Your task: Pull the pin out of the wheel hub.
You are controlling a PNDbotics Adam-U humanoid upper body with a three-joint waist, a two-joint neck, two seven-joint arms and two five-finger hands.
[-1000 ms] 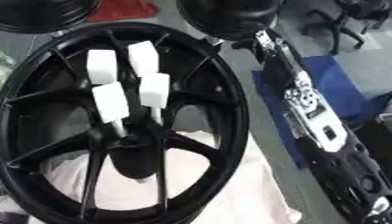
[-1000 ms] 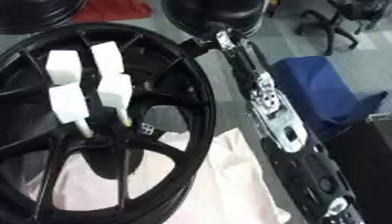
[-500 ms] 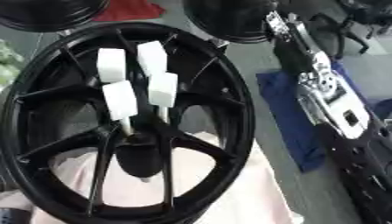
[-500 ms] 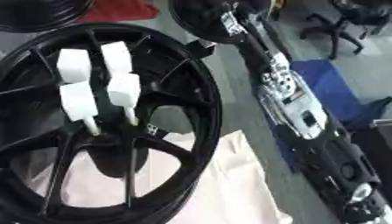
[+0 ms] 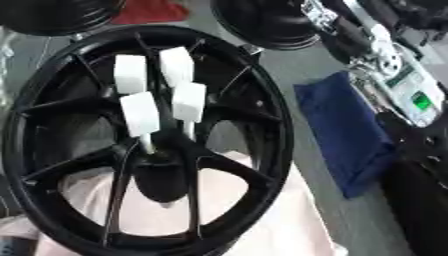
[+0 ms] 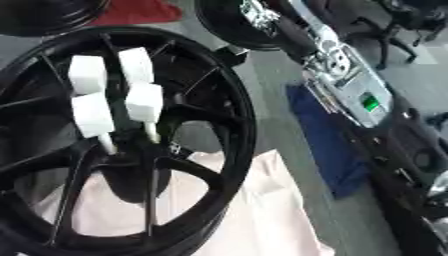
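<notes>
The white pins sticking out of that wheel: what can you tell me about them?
Four white pins stand in the hub at the middle of the black spoked wheel. Each has a blocky white head that looks like plastic, on a thinner pale stem running down into the hub. They cluster close together, tilted towards the upper part of the picture. All four look seated, none pulled out. No hand touches them; only the robot's right arm shows, off to the right.
</notes>
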